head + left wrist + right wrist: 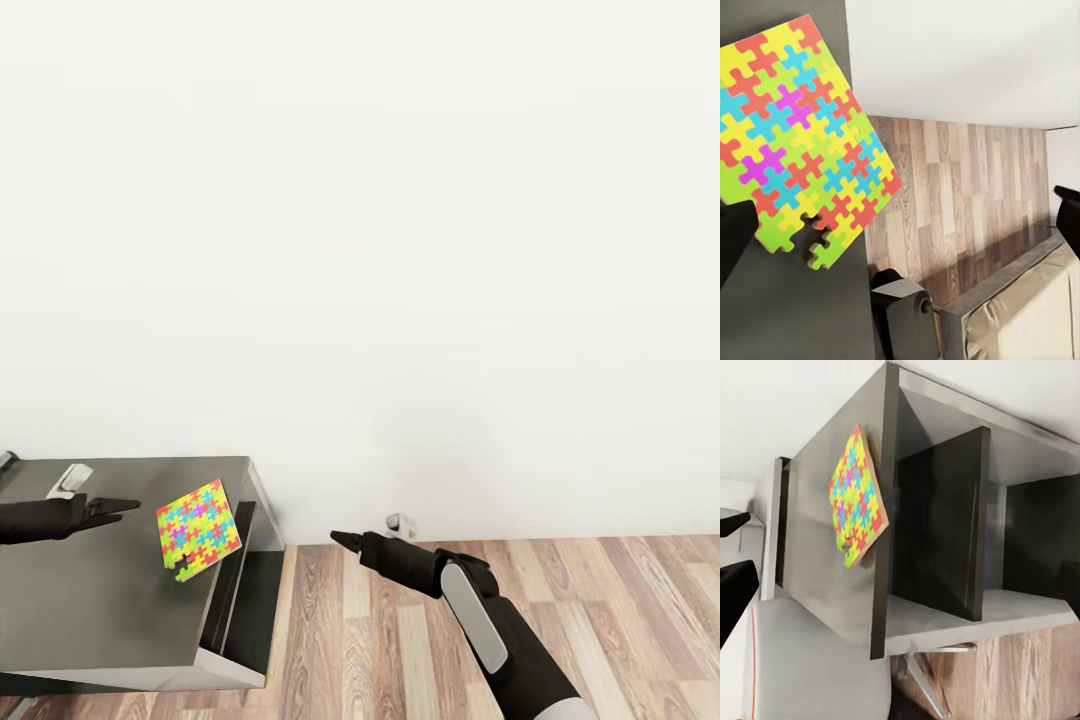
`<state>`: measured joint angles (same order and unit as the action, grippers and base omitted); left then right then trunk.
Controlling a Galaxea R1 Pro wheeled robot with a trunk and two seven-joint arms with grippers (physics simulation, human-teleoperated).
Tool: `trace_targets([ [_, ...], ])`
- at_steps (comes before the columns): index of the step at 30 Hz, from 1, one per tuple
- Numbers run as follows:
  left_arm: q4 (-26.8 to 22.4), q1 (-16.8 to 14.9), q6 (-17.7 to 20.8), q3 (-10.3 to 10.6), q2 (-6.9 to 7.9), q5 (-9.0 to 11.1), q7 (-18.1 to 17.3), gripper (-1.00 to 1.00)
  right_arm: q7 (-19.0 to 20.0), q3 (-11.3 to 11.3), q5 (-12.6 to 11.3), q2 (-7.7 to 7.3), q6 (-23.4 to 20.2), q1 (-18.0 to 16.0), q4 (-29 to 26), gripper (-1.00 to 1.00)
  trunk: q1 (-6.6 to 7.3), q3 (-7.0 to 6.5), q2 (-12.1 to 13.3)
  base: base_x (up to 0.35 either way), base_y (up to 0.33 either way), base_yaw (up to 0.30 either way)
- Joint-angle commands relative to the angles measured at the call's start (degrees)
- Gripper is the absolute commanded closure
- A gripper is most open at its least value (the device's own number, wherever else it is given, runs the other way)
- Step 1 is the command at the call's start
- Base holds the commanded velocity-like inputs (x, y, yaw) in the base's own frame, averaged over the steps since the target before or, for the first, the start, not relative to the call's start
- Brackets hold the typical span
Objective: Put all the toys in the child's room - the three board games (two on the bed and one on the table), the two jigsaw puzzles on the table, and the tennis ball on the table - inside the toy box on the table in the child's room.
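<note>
While parked beside the dark grey end of the table (90, 610), looking down at a plain white wall (400, 250) and plank floor (620, 600). At lower left of the head view, one jigsaw puzzle (198, 528) lying on the dark top near its right edge, turned cornerwise, a loose-looking tab jutting from its lowest corner. Left gripper (125, 508) hovering at far left, just left of the puzzle, fingers wide open and holding nothing, tips pointing toward the slab without touching it. Right gripper (338, 539) low in the middle, out over the floor and well apart from the table, fingers wide open; nothing held. Small grey fitting (400, 523) on that arm's wrist. Under the dark top, open shelf compartments (945, 540) split by an upright divider, seen from the right wrist, with the puzzle (856, 499) at a slant above them. From the left wrist, puzzle (799, 135) bright at upper left, floor boards beyond the table edge.
</note>
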<state>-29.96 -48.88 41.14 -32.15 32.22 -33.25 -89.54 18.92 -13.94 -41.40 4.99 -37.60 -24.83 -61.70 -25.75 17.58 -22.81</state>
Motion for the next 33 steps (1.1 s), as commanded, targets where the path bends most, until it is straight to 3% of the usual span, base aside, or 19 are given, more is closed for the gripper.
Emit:
trace_targets([
  [1,-0.02,-0.08,0.61,-0.29,-0.04,-0.6,-0.46,-1.0,0.06,0.03,-0.07,0.01,-0.27,-0.04,-0.13,-1.0,-0.03,0.1,-0.11,0.0,0.0,0.0],
  [16,-0.09,-0.08,0.65,-0.16,-0.78,-0.6,-0.46,-1.0,0.14,0.01,-0.08,-0.02,-0.27,-0.02,-0.52,-1.0,-0.03,0.1,-0.11,0.0,0.0,0.0],
  [21,-0.47,-0.13,0.79,0.58,-2.5,-0.65,-0.46,-1.0,0.12,0.05,-0.04,-0.01,-0.22,-0.03,-0.53,-1.0,-0.03,0.1,-0.11,0.0,0.0,0.0],
  [27,-2.32,-0.82,2.62,2.96,-6.25,-0.67,-0.46,-1.0,0.07,0.07,0.0,0.01,-0.19,-0.03,-0.48,-1.0,-0.03,0.1,-0.11,0.0,0.0,0.0],
  [33,-10.82,-1.55,7.76,7.49,-8.65,-0.66,-0.46,-1.0,0.07,0.23,0.0,-0.05,-0.19,-0.03,-0.46,-1.0,-0.03,0.1,-0.11,0.0,0.0,0.0],
])
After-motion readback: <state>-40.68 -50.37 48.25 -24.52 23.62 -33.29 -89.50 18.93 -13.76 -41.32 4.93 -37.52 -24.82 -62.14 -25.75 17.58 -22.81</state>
